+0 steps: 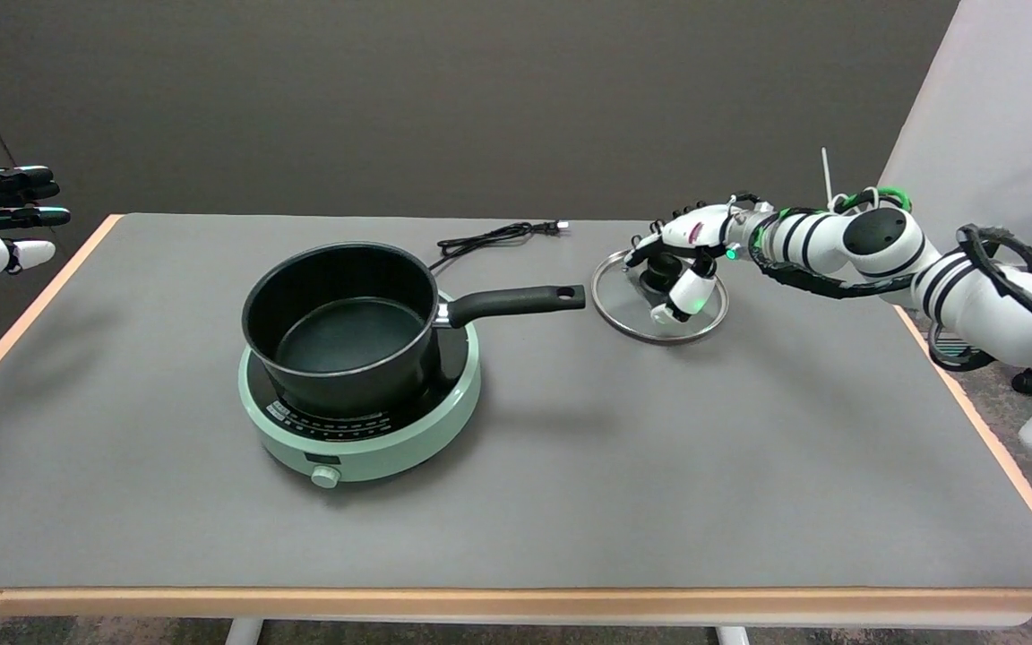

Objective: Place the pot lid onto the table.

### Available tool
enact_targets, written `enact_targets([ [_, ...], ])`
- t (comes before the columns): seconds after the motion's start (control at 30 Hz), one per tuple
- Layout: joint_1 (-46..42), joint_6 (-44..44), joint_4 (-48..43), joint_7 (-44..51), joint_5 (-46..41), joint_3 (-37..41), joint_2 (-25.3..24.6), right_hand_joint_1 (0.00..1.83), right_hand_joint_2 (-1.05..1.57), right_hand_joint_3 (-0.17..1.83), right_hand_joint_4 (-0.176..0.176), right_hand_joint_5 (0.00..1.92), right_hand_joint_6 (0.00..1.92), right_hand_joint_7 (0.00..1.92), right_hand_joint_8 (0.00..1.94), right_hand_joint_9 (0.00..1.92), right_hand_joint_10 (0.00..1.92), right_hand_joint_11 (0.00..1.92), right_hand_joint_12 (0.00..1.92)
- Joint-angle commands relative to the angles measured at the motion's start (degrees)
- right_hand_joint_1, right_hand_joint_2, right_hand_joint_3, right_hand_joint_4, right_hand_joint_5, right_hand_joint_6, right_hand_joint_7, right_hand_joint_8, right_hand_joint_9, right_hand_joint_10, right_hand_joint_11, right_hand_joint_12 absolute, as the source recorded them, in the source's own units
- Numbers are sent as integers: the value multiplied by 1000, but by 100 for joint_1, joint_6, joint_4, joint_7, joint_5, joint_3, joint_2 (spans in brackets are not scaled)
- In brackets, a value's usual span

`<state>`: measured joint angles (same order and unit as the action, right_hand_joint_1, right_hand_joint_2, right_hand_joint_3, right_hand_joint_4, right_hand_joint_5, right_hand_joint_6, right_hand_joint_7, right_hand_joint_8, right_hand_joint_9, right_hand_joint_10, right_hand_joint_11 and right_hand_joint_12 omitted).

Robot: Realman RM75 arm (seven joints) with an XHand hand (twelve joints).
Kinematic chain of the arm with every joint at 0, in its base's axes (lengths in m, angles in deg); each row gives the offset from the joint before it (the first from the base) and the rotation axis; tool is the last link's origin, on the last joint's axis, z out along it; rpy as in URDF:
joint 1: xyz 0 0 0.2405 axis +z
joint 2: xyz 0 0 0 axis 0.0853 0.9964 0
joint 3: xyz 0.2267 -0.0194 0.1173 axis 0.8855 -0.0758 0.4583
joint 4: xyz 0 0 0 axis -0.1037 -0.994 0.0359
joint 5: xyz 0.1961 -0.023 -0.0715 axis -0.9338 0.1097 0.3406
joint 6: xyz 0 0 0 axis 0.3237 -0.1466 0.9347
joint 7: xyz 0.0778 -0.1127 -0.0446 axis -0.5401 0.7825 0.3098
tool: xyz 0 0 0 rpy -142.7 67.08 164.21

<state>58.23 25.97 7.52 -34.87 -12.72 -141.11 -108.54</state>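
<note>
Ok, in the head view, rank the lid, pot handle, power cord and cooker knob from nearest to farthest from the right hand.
1. Lid: directly under the right hand, whose fingers are around its knob.
2. Pot handle: just left of the lid.
3. Power cord: farther left, at the table's far side.
4. Cooker knob: far left, on the cooker's near face.

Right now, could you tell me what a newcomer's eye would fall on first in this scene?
Probably the black saucepan standing uncovered on the round mint-green induction cooker, left of the grey table's centre. Next, the round glass pot lid lying on the table just past the pan's handle, with the robot's right hand over its dark knob; whether it grips the knob is unclear.
</note>
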Motion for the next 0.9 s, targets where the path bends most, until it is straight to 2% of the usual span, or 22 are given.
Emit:
enact_targets([
  [0.03,0,-16,-200,178,122,360,120,592,367,909,164,271,155,208,149,293,181,313,540],
  [0.37,-135,-304,-831,250,586,1263,344,543,340,894,156,230,149,188,122,257,198,296,576],
  [0.47,-390,-360,-1317,250,642,1726,439,535,337,892,154,228,148,188,122,254,199,298,578],
  [0.63,-1111,-376,-2542,250,594,2983,567,521,338,888,152,226,147,196,123,257,199,300,583],
  [0.83,-1600,-255,-3399,250,708,3591,640,509,347,898,153,247,152,235,128,289,204,306,594],
  [0.9,-1837,-64,-3748,250,986,3829,671,508,354,903,157,264,156,249,131,300,206,309,597],
])
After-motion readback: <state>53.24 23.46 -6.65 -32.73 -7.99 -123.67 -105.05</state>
